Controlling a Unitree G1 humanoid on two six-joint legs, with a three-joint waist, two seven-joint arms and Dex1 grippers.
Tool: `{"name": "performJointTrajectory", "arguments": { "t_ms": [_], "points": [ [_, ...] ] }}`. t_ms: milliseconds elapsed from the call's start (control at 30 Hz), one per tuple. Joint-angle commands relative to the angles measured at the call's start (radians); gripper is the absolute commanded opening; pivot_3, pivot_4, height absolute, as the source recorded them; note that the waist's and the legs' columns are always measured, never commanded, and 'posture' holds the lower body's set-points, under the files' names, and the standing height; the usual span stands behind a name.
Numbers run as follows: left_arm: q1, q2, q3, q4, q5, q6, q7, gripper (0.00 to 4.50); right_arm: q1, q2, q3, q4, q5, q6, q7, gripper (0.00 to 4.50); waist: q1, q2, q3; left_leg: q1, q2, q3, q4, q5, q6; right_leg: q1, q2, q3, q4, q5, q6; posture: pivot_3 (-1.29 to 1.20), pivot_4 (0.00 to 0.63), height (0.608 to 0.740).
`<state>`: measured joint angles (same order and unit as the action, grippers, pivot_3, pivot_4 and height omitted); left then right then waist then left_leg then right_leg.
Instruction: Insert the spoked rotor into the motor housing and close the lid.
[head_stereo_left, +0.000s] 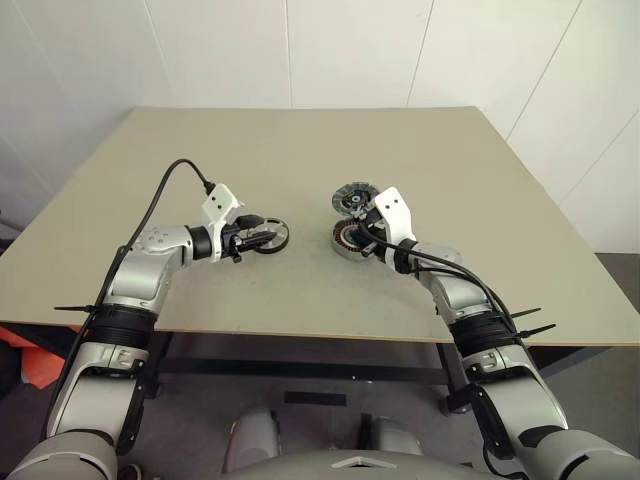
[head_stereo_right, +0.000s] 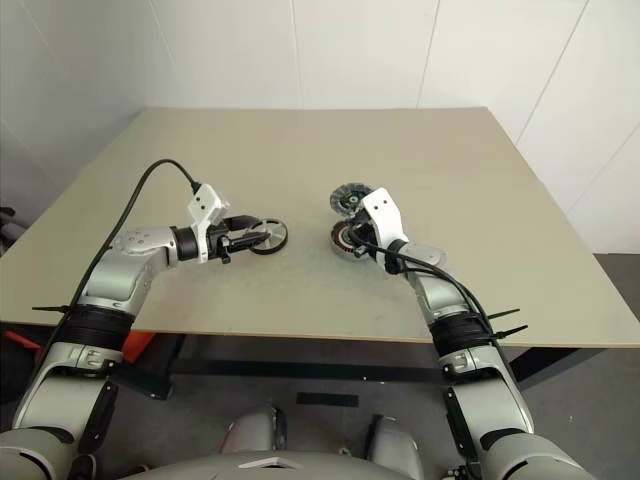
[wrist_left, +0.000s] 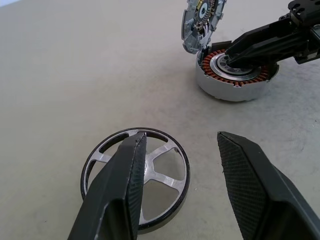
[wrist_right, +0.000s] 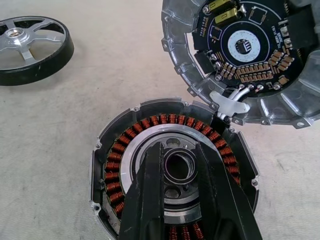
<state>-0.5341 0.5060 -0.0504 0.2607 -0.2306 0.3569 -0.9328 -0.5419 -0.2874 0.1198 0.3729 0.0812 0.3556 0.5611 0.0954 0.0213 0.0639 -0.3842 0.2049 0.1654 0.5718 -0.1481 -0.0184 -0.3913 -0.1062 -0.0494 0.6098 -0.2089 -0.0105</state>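
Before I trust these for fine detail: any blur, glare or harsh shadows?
Right wrist view: windings in the motor housing and the lid electronics read crisply. Left wrist view: spoked rotor sharp, soft shadow. Left eye view: table evenly lit, no glare.

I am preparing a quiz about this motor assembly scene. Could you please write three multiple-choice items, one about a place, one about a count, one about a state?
1. Where does the spoked rotor lie?
A. flat on the table
B. inside the motor housing
C. on top of the lid

2. How many spokes does the rotor have?
A. three
B. five
C. eight

3. How does the lid stand?
A. closed over the housing
B. open, tilted up beside the motor housing
C. held in the left gripper

Answers:
1 A, it rests on the table under the open left gripper.
2 B, five silver spokes run from hub to rim.
3 B, its circuit board faces out and the copper windings lie exposed, with the right gripper at the housing's centre.
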Motion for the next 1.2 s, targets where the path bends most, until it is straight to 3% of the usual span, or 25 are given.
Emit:
{"name": "performJointTrajectory", "arguments": {
  "t_ms": [33, 300, 600, 700, 1067, 1200],
  "points": [
    [-0.027, 0.003, 0.010, -0.009, 0.002, -0.020, 0.007, 2.39, 0.003, 0.002, -0.005, -0.025, 0.011, 0.012, 0.019, 1.66, 0.000, 0.000, 0.000, 0.000, 0.000, 0.000, 0.000, 0.000, 0.000, 0.000, 0.000, 0.000, 0.000, 0.000, 0.000, 0.00, 0.000, 0.740],
    [-0.024, -0.004, 0.006, 0.000, 0.012, -0.027, 0.013, 2.39, -0.007, -0.004, -0.016, -0.027, -0.008, -0.031, -0.010, 4.36, 0.000, 0.000, 0.000, 0.000, 0.000, 0.000, 0.000, 0.000, 0.000, 0.000, 0.000, 0.000, 0.000, 0.000, 0.000, 0.00, 0.000, 0.740],
    [-0.032, -0.018, -0.004, 0.025, 0.026, -0.038, 0.014, 2.39, 0.014, -0.021, -0.040, -0.087, 0.028, -0.021, 0.023, 4.47, 0.001, 0.000, 0.000, -0.001, 0.000, 0.000, 0.000, 0.000, 0.000, -0.001, 0.000, 0.000, -0.001, 0.000, 0.000, 0.00, 0.000, 0.740],
    [-0.035, -0.020, -0.006, 0.032, 0.031, -0.043, 0.014, 2.39, 0.024, -0.022, -0.038, -0.106, 0.028, -0.014, 0.031, 3.86, 0.000, 0.000, 0.000, -0.001, 0.000, 0.000, 0.000, 0.000, 0.000, -0.001, 0.000, 0.000, -0.001, 0.000, 0.000, 0.00, 0.000, 0.740],
    [-0.030, -0.012, -0.008, 0.030, 0.038, -0.045, 0.015, 2.39, 0.014, -0.005, -0.035, -0.098, 0.026, -0.008, 0.044, 0.13, 0.000, 0.000, 0.000, -0.001, 0.000, 0.000, -0.001, 0.000, 0.000, -0.001, 0.000, 0.000, -0.001, 0.000, 0.000, 0.00, 0.000, 0.740],
    [-0.028, -0.010, -0.007, 0.027, 0.040, -0.043, 0.018, 2.39, 0.002, -0.004, -0.035, -0.089, 0.016, -0.013, 0.037, 0.02, 0.000, 0.000, 0.000, -0.001, 0.000, 0.000, -0.001, 0.000, 0.000, -0.001, 0.000, 0.000, -0.001, 0.000, 0.000, 0.00, 0.000, 0.740]
  ]
}}
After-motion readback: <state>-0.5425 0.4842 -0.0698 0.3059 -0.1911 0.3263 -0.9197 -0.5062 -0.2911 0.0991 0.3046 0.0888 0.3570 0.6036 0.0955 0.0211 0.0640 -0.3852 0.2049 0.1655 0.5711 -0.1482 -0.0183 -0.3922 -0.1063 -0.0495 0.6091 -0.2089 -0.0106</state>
